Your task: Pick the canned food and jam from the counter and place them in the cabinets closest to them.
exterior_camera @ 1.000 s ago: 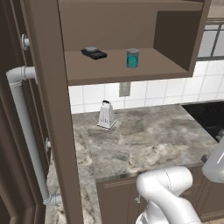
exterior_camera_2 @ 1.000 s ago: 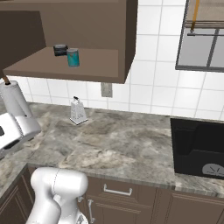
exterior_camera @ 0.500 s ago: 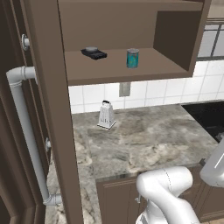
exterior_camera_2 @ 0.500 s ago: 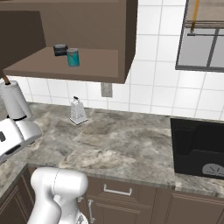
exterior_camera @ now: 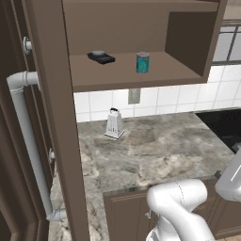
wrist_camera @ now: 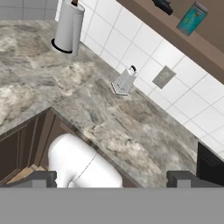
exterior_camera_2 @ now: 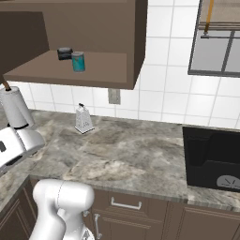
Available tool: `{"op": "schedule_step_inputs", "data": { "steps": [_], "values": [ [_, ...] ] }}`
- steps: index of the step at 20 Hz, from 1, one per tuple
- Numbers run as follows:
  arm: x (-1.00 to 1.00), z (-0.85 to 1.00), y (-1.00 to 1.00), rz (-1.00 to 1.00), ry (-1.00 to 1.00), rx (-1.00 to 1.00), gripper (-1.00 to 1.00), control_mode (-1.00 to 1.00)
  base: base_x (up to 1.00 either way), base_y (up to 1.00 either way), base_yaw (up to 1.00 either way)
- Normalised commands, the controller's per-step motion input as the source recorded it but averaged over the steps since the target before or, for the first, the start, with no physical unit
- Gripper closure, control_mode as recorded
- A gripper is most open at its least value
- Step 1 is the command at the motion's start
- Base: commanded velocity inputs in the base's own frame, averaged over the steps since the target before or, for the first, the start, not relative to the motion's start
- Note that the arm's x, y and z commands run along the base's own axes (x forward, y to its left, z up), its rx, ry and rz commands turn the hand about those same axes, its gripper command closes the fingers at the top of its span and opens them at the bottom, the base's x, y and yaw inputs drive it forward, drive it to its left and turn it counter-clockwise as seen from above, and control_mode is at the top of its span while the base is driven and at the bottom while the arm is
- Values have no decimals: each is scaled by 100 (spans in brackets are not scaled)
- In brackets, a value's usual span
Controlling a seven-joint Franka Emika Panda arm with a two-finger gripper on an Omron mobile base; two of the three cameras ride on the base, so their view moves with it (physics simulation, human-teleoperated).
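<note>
In the left base view a small dark object (exterior_camera: 100, 57) lay at the left of the open cabinet's shelf (exterior_camera: 164, 71), and to its right the canned food (exterior_camera: 142, 62) stood upright on that shelf, well apart from it: a short teal-blue cylinder with a silvery top. That half of the job looked done to me. Below, on the grey-brown marbled tabletop (exterior_camera: 155, 155), a metal grater (exterior_camera: 114, 123) stood against the tiled wall, and from the right base view a paper towel roll (exterior_camera_2: 14, 108) stood at the tabletop's far left. I could see no jam jar anywhere on the stone, so I judged that half was left, though where the jar sat I could not tell. The end effector (wrist_camera: 112, 178) hung back from the tabletop with its fingers spread wide and nothing between them.
</note>
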Motion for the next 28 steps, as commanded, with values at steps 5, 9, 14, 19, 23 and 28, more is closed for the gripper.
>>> {"op": "schedule_step_inputs", "data": {
  "steps": [5,9,14,19,23,28],
  "values": [
    [0,0,0,0,0,0,-100,100,-1,0,0],
    [0,0,0,0,0,0,-100,100,-29,0,0],
    [0,0,0,0,0,0,-100,100,-38,-2,0],
    [0,0,0,0,0,0,-100,100,-31,-1,0],
    [0,0,0,0,0,0,-100,100,-22,0,0],
    [0,0,0,0,0,0,-100,100,0,0,0]
  ]
}}
